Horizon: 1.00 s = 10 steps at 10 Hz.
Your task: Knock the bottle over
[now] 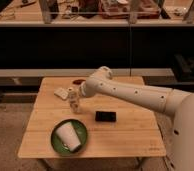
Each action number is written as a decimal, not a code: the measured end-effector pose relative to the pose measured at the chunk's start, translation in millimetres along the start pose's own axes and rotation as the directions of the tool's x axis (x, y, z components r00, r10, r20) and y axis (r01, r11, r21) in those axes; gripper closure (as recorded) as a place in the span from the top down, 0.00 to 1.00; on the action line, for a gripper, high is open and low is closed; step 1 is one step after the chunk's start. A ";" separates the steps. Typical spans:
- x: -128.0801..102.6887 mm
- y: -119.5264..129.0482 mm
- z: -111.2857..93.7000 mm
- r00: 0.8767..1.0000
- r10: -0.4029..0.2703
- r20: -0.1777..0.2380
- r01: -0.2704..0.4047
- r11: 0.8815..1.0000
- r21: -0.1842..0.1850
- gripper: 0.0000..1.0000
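Note:
The bottle (74, 101) is a slim clear plastic bottle with a white cap, standing upright near the middle left of the wooden table (130, 135). My white arm reaches in from the right, and my gripper (81, 91) is at the bottle's upper right, right against its top. A white paper cup (69, 136) lies on its side on a green plate (57, 142) at the front left.
A black flat object (105, 116) lies right of the bottle. A small white packet (61, 93) lies at the back left, and a dark reddish item (79, 81) near the back edge. Dark shelving stands behind the table.

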 end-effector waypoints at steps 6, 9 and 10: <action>0.4 -19.7 8.3 1.000 -0.029 0.006 0.029 1.000 0.011 0.30; 1.7 -17.6 -5.0 0.997 -0.076 -0.018 0.077 0.997 0.019 0.30; 8.1 -18.8 -4.6 0.997 -0.072 -0.015 0.073 0.997 0.019 0.30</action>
